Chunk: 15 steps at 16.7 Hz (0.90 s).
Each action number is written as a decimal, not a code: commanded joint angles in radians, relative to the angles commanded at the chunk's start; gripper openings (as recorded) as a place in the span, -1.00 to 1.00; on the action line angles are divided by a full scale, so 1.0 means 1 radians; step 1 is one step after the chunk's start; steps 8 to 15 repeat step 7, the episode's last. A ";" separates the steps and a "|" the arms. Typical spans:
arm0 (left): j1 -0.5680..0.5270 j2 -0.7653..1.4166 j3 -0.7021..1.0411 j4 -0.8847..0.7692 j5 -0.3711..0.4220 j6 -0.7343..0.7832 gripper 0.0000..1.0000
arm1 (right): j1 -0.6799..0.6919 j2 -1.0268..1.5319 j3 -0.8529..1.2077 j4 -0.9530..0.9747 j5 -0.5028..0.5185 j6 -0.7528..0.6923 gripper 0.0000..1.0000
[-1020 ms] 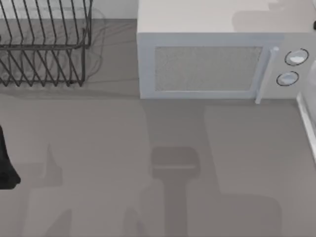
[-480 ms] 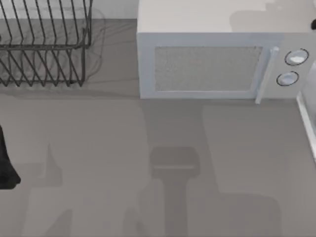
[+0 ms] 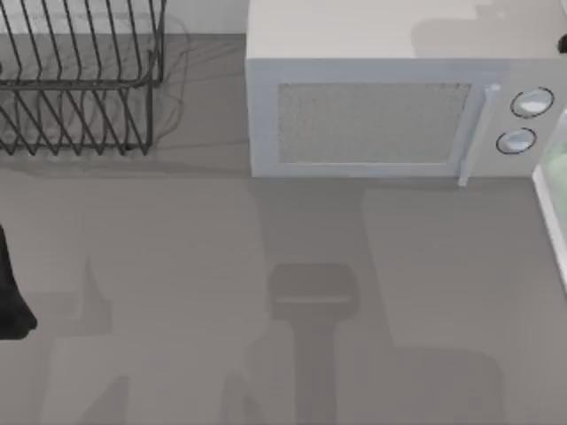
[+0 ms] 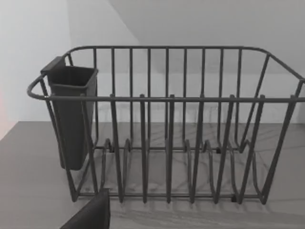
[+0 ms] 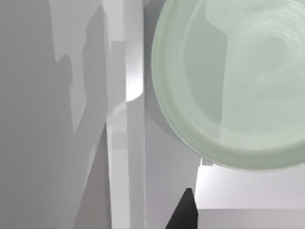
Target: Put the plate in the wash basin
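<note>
Plate at the Basin, Far Right of the Table

Spanning the scene is a grey table (image 3: 177,292), seen from above. At its far side sits a white microwave (image 3: 372,119) with two round knobs, and at the far left a black wire dish rack (image 3: 80,88). Along the right edge a slanted white rim marks the wash basin (image 3: 551,221). Just beyond that rim, at the very right edge, is a sliver of pale green: the plate (image 3: 558,168).

From the right wrist camera the plate (image 5: 233,81) looms large, round and glossy, its face turned toward the lens, with the basin's white walls (image 5: 119,143) beside and beneath it. Being round, the plate has no long axis to line up. I judge it sits over or within the basin mouth, to the right of the rim; whether it touches anything I cannot tell. The right arm is clearly the nearer one, and its fingers do not grip the plate.

Parked at the near left, the left arm (image 3: 11,292) faces the rack; whether its fingers are spread or closed I cannot tell.
</note>
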<state>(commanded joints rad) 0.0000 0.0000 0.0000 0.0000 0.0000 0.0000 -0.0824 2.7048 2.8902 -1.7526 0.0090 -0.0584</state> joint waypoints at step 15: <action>0.000 0.000 0.000 0.000 0.000 0.000 1.00 | 0.000 0.000 0.000 0.000 0.000 0.000 1.00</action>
